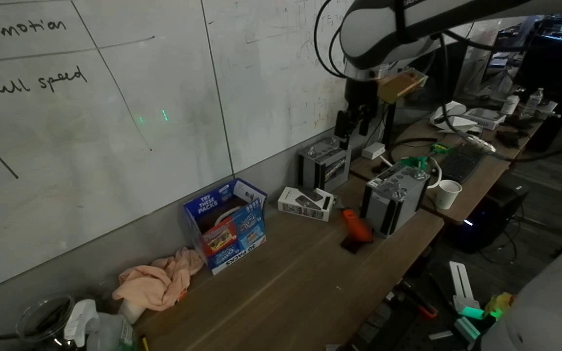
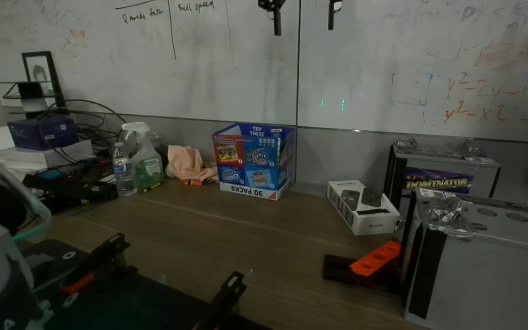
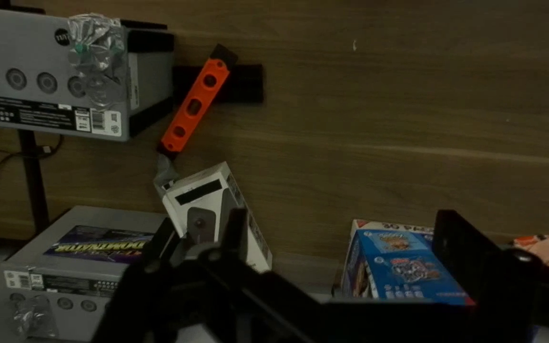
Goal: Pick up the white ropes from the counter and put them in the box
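While cloth [image 1: 156,282] flanks box [image 1: 234,236], white carton [image 1: 305,204] beside battery [image 1: 332,168].

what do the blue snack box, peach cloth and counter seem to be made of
Blue snack box: probably cardboard with a smooth printed finish, judging by its thin, flat walls.
Peach cloth: soft-looking matte fabric, crumpled in loose folds; fibre unclear.
Counter: brown, streaky grain suggests wood or wood-look laminate, fairly dull.

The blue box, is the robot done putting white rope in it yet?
Seems done: what looks like white rope curves inside the box in an exterior view. In hand: nothing; the jaws stand apart with only air between. Left: maybe nothing; no other rope shows on the counter near the box.
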{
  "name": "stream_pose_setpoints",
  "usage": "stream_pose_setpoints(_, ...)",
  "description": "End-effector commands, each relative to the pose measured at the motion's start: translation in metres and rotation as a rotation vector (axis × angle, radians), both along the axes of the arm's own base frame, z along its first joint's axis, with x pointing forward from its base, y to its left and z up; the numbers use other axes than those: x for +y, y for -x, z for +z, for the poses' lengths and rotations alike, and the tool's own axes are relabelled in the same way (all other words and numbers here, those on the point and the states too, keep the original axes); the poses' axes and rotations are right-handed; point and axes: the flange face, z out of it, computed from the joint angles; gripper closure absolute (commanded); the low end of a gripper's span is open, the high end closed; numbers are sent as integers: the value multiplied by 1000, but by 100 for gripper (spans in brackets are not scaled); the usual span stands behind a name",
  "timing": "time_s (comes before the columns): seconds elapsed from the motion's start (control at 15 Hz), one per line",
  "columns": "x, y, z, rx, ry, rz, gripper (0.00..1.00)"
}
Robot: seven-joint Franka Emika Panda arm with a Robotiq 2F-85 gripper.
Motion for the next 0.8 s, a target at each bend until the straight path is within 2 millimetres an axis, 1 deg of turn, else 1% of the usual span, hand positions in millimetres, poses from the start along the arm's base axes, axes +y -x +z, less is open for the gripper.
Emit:
stream_pose_setpoints(0.0, 34, 55, -5, 5, -42, 115, 0)
stream_pose_setpoints(0.2, 60, 75, -10, 18, -54, 150, 0)
stream_pose_setpoints(0.4, 77, 86, -12, -4, -35, 159, 0)
stream_pose_setpoints(0.73, 91, 96, -12, -10, -37, 176, 0)
